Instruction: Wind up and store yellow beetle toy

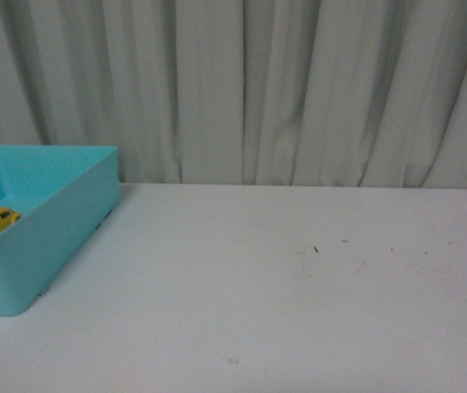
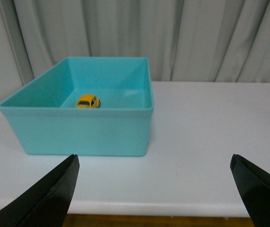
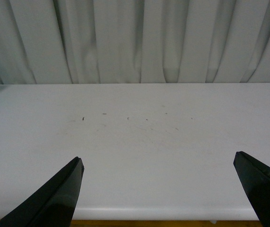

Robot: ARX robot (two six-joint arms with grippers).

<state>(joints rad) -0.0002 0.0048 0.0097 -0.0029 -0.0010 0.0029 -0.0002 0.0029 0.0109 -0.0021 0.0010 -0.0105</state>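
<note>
The yellow beetle toy (image 2: 88,101) sits on the floor of the turquoise bin (image 2: 85,135) at the left edge of the white table (image 1: 299,311), roughly midway along the bin's floor and clear of its walls, as seen from my left wrist. My left gripper (image 2: 154,189) hangs back off the table's near edge, jaws spread wide and holding nothing. Further right, my right gripper (image 3: 158,189) is likewise wide apart and empty over the bare near edge, facing the grey curtain (image 3: 135,42). I judge the storing step done (whether the toy was wound I cannot tell from here), so little seems left beyond keeping both arms clear of the bin. No brand, label or writing can be read on toy, bin or table.
</note>
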